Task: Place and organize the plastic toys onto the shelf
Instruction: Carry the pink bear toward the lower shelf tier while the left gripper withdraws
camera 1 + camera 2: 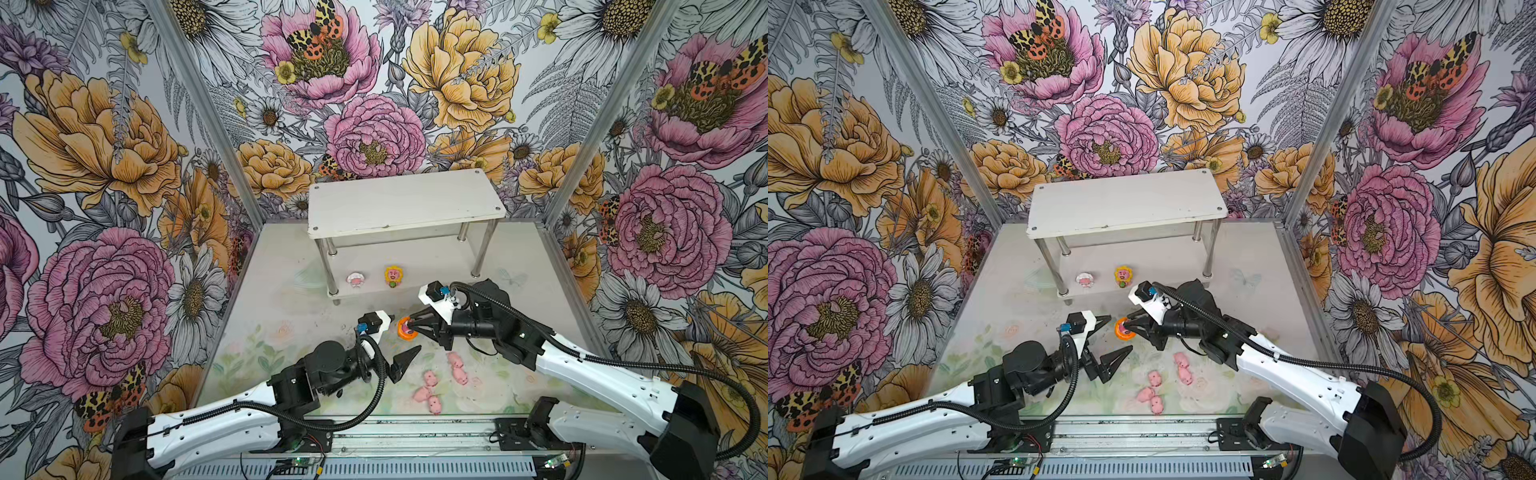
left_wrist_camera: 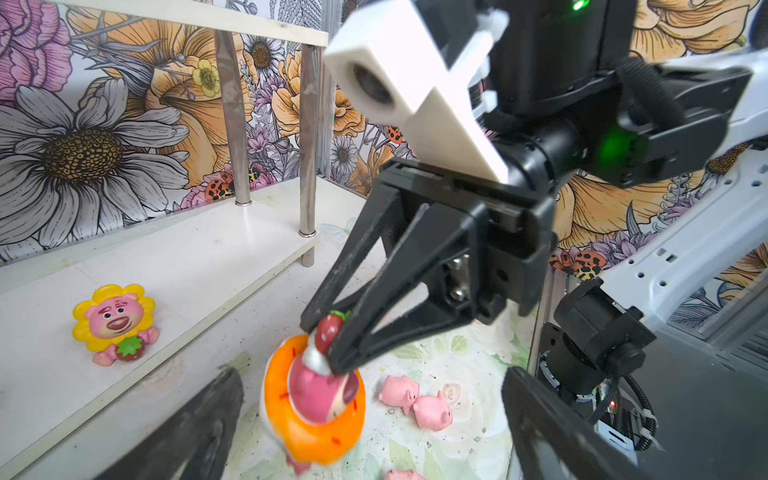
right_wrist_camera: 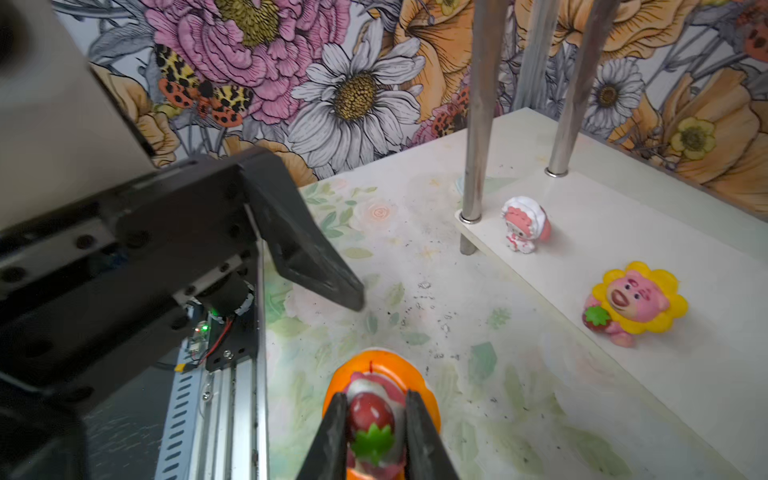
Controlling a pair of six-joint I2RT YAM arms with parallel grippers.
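My right gripper (image 1: pixel 412 326) (image 3: pixel 375 397) is shut on the strawberry top of the orange pig-faced toy (image 1: pixel 404 330) (image 2: pixel 316 432) (image 3: pixel 382 363), well above the table in front of the shelf (image 1: pixel 403 203). My left gripper (image 1: pixel 1120 333) (image 2: pixel 372 386) is wide open, one finger on each side of that toy, touching nothing. On the shelf's lower tier stand the white-hooded toy (image 1: pixel 356 279) (image 3: pixel 524 224) and the yellow sunflower toy (image 1: pixel 393 276) (image 2: pixel 116 322). Several tiny pink pigs (image 1: pixel 430 378) (image 2: pixel 432 411) lie on the table near the front. The top tier is bare.
Flowered walls close in the table at the back and both sides. The shelf's metal legs (image 3: pixel 478 124) rise just beyond the held toy. A metal rail (image 1: pixel 415 432) with the arm bases runs along the front edge.
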